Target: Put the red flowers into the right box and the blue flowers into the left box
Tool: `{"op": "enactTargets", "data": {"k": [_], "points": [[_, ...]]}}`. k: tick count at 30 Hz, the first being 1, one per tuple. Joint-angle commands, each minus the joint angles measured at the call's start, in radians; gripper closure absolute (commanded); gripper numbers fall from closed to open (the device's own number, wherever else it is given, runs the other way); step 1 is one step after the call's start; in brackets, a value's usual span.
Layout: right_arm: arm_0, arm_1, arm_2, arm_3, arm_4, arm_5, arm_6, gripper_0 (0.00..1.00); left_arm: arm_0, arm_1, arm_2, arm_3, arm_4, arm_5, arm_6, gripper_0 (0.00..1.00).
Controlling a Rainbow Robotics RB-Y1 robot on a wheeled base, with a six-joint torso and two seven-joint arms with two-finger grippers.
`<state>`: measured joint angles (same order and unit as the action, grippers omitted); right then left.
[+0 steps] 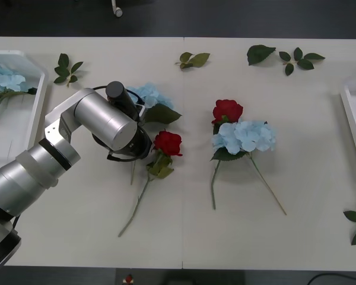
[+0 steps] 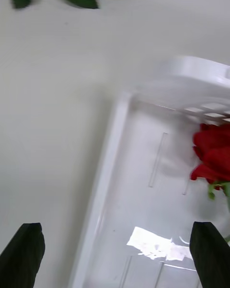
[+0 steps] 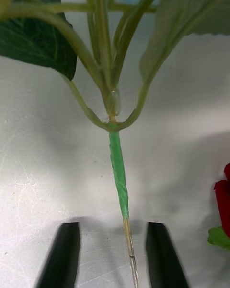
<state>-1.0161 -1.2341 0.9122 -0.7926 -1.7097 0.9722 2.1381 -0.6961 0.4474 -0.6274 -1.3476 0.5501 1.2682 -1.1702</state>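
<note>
The left arm [image 1: 77, 139] lies nearest the camera, reaching across the bench [image 1: 184, 237] with its left gripper [image 3: 113, 254] low over a blue flower [image 1: 148, 95] beside the middle red rose [image 1: 168, 142]. Its black fingers [image 3: 62, 254] stand partly open on either side of the thin green stem [image 3: 119, 173], with the stem between them and nothing clamped yet. The step in hand looks like the pick of this blue flower; the next move calls for closing squarely on the stem, lifting clear of the rose beside it, and carrying it to the left box [image 1: 38, 95], which already holds a blue flower [image 1: 3, 77]. The right gripper [image 2: 115, 254] hovers wide open and empty over the rim of the right box [image 2: 108, 173], where one red rose [image 2: 215, 156] lies inside. Right of the middle rose, another red rose [image 1: 227, 110] and blue flower [image 1: 246, 135] lie touching, still to be sorted. The bench is pale and matt, scattered with loose leaf sprigs [image 1: 68, 68]; beyond its far edge is dark floor.
</note>
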Motion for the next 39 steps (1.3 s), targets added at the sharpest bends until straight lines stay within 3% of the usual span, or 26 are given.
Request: {"op": "enactTargets", "data": {"k": [1,8,15,20,31,39], "points": [[0.021,-0.088,-0.023,-0.129,-0.065,0.022,-0.047,0.12,0.014,-0.016,0.011,-0.010,0.001,-0.007,-0.005,1.00],[0.116,-0.200,-0.023,-0.504,-0.160,-0.079,-0.245,0.12,0.015,-0.019,0.011,-0.010,0.001,-0.007,-0.006,1.00],[0.177,-0.211,-0.023,-0.671,-0.237,-0.175,-0.294,0.12,0.001,-0.012,0.026,-0.041,-0.012,0.004,-0.017,1.00],[0.195,-0.177,-0.023,-0.754,-0.219,-0.201,-0.317,0.11,0.003,0.011,0.101,-0.192,-0.025,0.145,-0.059,1.00],[0.197,-0.123,-0.023,-0.915,0.090,-0.155,-0.595,0.12,0.001,0.016,0.394,-0.387,-0.015,0.427,-0.284,1.00],[0.266,-0.123,-0.023,-1.142,0.421,-0.099,-0.865,0.12,-0.009,0.051,0.572,-0.499,-0.018,0.574,-0.407,1.00]]}}
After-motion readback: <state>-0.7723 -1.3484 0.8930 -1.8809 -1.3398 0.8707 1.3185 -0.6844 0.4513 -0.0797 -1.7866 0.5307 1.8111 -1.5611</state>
